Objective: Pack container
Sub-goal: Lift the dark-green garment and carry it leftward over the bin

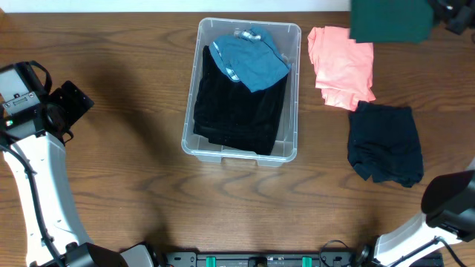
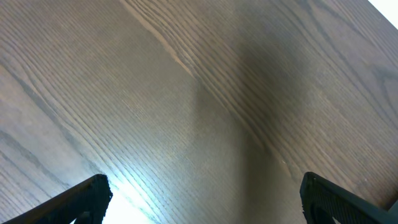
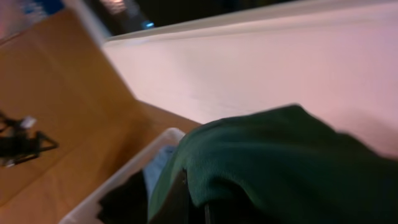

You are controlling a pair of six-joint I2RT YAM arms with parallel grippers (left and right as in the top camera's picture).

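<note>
Wood-grain counter (image 1: 111, 193) fills your overhead view, and the container (image 1: 237, 156) sits at centre frame, its long side running top to bottom. It already holds a black garment (image 1: 237, 104) with a blue garment (image 1: 250, 58) on top at the upper end.

You look to be mid-carry. Your right fingers (image 1: 454, 15) are clamped tight at the upper right corner of the frame. A green garment (image 1: 390, 21) hangs from them, lifted off the counter and off to the right of the container. In the right wrist view the cloth drapes over the fingers, with the container's rim showing at lower left.

Your left fingers (image 1: 72, 104) are spread fully wide with nothing between them. They are over bare wood at the left edge, well apart from the container.

Next, I'd say, bring the green garment across above the container, lower it onto the pile and let go. A pink garment (image 1: 341, 65) and a dark garment (image 1: 386, 142) wait on the counter at the right.
</note>
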